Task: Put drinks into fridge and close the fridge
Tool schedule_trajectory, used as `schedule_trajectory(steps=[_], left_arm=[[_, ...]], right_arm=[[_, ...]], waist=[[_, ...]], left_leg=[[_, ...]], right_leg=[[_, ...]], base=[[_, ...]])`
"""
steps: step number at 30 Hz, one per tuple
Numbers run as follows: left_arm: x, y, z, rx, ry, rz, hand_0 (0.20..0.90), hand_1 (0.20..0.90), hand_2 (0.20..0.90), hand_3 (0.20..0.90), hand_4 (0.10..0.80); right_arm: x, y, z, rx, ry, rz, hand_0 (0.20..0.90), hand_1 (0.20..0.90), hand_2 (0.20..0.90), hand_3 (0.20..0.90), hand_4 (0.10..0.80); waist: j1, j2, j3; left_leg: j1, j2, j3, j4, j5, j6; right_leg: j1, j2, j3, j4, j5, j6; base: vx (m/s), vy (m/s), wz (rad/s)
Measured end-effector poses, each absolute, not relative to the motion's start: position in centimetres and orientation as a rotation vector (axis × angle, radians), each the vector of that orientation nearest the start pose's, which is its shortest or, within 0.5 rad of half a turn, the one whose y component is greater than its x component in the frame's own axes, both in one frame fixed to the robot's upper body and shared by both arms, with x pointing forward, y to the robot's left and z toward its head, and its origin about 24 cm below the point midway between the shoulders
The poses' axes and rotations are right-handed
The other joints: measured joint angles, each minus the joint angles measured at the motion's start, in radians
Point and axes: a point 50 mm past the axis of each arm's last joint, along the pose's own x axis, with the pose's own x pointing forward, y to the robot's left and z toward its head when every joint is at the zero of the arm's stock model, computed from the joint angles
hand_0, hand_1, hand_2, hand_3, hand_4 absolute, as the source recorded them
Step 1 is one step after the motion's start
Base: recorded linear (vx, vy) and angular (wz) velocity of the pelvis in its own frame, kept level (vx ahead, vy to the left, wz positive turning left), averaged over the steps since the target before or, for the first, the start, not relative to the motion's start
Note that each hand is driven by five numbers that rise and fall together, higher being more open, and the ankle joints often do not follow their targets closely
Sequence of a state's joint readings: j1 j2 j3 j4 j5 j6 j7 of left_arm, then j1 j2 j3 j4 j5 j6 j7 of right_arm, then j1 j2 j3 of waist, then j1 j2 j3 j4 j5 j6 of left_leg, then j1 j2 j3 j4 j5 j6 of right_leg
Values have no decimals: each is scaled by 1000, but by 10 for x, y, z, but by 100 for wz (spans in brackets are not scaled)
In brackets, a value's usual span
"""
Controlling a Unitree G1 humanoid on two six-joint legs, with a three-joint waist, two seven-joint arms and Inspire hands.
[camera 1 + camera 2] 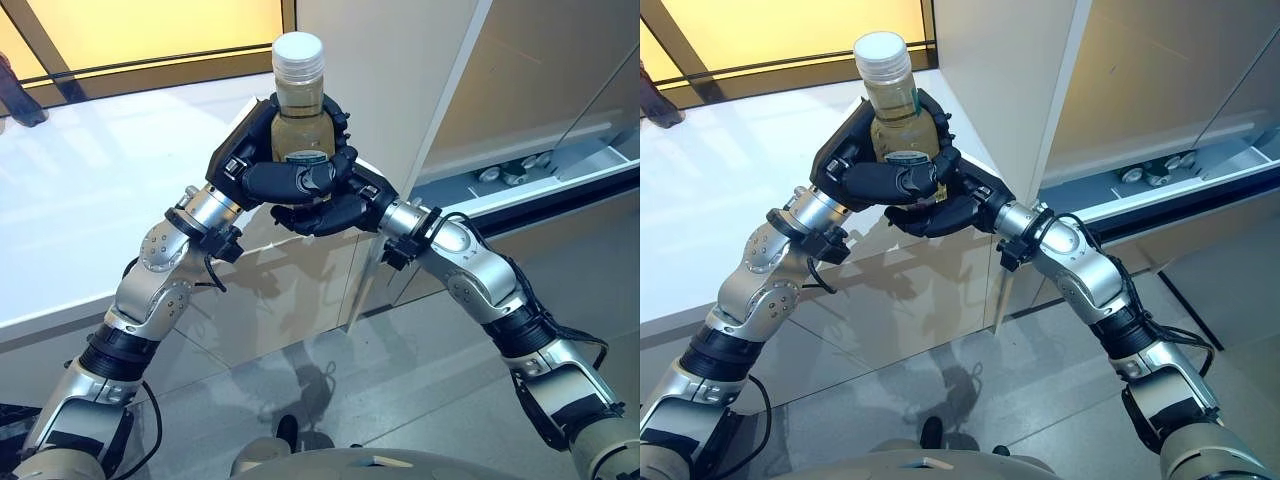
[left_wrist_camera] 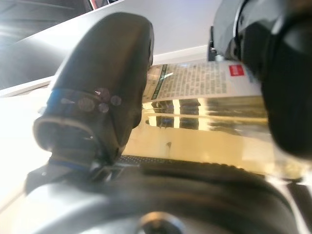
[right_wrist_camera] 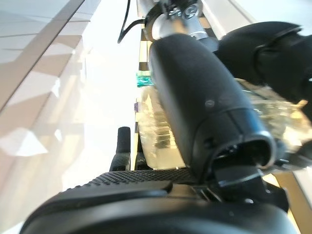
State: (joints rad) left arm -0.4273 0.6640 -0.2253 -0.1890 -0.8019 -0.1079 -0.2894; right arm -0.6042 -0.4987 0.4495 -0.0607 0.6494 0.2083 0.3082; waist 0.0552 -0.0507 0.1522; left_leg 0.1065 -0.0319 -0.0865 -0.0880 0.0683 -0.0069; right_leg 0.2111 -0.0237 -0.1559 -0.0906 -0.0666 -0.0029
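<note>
While only the left hand (image 1: 262, 172) clasps the bottle (image 1: 300, 100) (upright, capped), early release risks dropping it.

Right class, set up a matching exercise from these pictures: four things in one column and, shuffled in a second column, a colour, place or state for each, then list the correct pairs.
Things:
1. bottle
2. bottle cap
3. left hand
4. cans

Descriptions:
A. white
B. lying in the fridge's open drawer at the right
C. upright, filled with yellowish drink, clasped by one hand
D. dark, fingers curled round the bottle

Pairs: 1-C, 2-A, 3-D, 4-B
</note>
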Motion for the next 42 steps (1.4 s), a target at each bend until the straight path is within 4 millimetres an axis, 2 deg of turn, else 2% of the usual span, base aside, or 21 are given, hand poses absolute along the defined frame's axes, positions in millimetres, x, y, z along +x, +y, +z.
schedule_trajectory(steps=[14,15,16,17,18,37,42], left_arm=[[284,152,207,-49,-494,-718,300,300,300,200,100],[284,152,207,-49,-494,-718,474,474,474,403,303],[284,152,207,-49,-494,-718,698,698,698,664,564],[284,152,207,-49,-494,-719,858,858,858,851,751],[284,152,207,-49,-494,-719,900,900,900,900,800],[285,156,220,-62,-542,-708,900,900,900,900,800],[285,163,227,-63,-574,-670,900,900,900,900,800]], right_arm=[[307,-81,168,-107,-150,895,300,300,300,200,100],[307,-81,168,-108,-150,894,300,300,300,200,100],[307,-81,168,-108,-150,894,300,300,300,200,100],[307,-81,168,-108,-150,893,300,300,300,200,100],[307,-81,168,-108,-149,893,300,300,300,200,100],[311,-86,169,-108,-152,815,300,300,300,200,100],[313,-91,174,-105,-176,777,300,300,300,200,100]], waist=[[5,1,-1],[5,1,-1],[5,1,-1],[5,1,-1],[5,1,-1],[6,2,-1],[7,4,0]], left_leg=[[2,-1,-1,0,0,0],[2,-1,-1,0,0,0],[2,-1,-1,0,0,0],[2,-1,-1,0,0,0],[2,-1,-1,0,0,0],[1,-1,-1,0,0,0],[-3,0,-1,0,0,0]], right_leg=[[2,0,0,0,0,0],[2,0,0,0,0,0],[2,0,0,0,0,0],[2,0,0,0,0,0],[2,0,0,0,0,0],[1,0,0,0,0,0],[-2,0,0,0,0,0]], base=[[0,0,0],[0,0,0],[0,0,0],[0,0,0],[0,0,0],[0,0,0],[0,0,0]])
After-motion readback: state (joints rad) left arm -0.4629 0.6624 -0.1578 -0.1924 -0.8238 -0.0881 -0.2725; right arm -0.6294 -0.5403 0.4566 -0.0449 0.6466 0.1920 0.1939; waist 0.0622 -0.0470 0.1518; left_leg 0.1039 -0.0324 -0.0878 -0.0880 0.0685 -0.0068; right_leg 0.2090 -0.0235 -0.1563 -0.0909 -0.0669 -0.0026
